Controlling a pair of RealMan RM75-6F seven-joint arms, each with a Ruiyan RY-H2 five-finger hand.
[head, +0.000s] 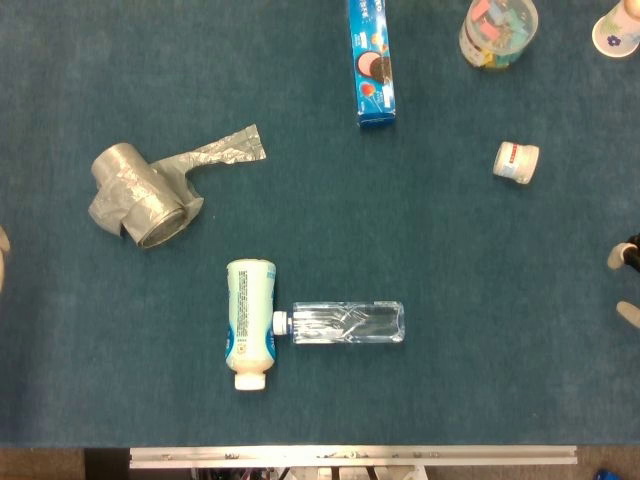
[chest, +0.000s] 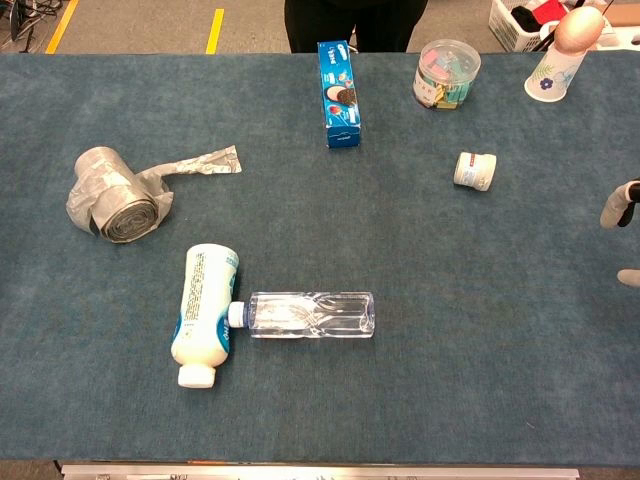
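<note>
The right hand (chest: 622, 232) shows only fingertips at the right table edge, apart and holding nothing, nearest the small jar (chest: 475, 170). The left hand (head: 3, 258) is a sliver at the left edge of the head view; whether it is spread or curled cannot be told. A white bottle (chest: 203, 312) lies with a clear bottle's (chest: 311, 315) cap against its side; a silver bag roll (chest: 117, 195) lies further left.

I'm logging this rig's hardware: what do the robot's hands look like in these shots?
Little shows. The right hand appears only as pale, off-white fingertips with a dark patch on the upper one, at the right edge. The left hand is a pale sliver at the head view's left edge. No arms, cables or markings are visible.
</note>
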